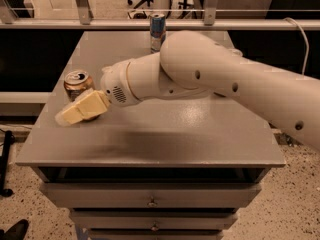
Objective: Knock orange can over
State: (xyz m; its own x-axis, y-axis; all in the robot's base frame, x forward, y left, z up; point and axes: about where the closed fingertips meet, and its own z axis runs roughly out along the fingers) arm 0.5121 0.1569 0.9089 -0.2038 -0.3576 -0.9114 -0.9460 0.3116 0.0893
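Observation:
The orange can [77, 82] stands upright near the left edge of the grey table [165, 134]. It has a pale bronze body and a silver top. My gripper [70, 116] has cream fingers spread apart and holds nothing. It lies low across the front of the can and covers the can's lower part. Whether it touches the can I cannot tell. My white arm reaches in from the right across the middle of the table.
A slim blue-and-silver can [157, 31] stands at the table's far edge. The arm hides the back right of the table. Drawers [150, 202] sit below the tabletop. A metal railing [100, 24] runs behind the table.

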